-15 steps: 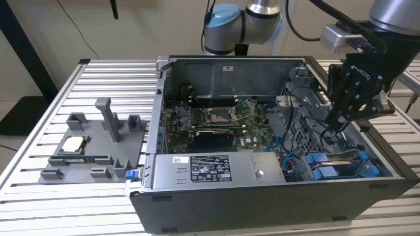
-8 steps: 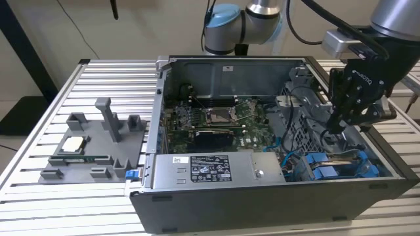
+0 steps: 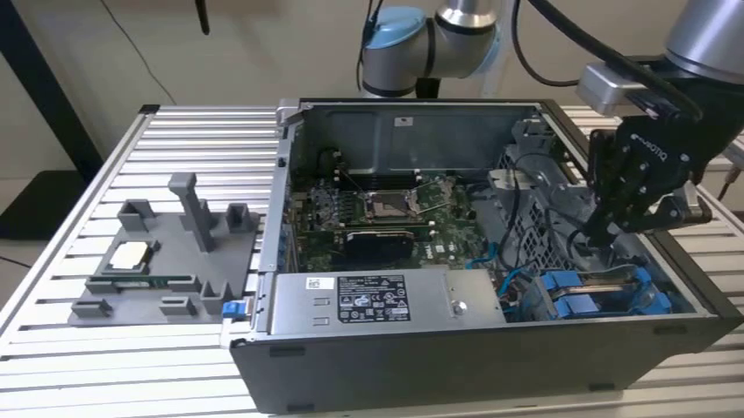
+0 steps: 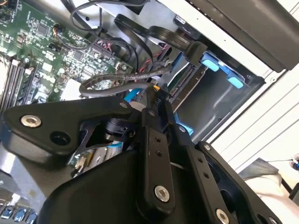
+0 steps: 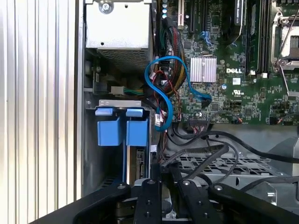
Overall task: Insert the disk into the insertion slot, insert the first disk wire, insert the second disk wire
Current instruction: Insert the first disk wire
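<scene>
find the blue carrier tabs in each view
exterior view: blue carrier tabs in the case's near corner, at the exterior view's right
first wrist view: side by side, next to the slatted table
second wrist view: against the case wall
shared landmark: motherboard

In the exterior view: set off the arm, high and well back, looking down across the slatted bench [image 3: 70,366] into the open computer case [image 3: 465,366], with the arm [image 3: 709,35] entering at the exterior view's right. In the first wrist view: close above, facing straight down into the case past the end effector [image 5: 161,169]. In the second wrist view: nearer still and tilted, peering obliquely from just behind the end effector [image 4: 156,93]. Shared by all three: the motherboard [image 3: 348,205] and the blue-tabbed drive bay [image 3: 581,292].
</scene>
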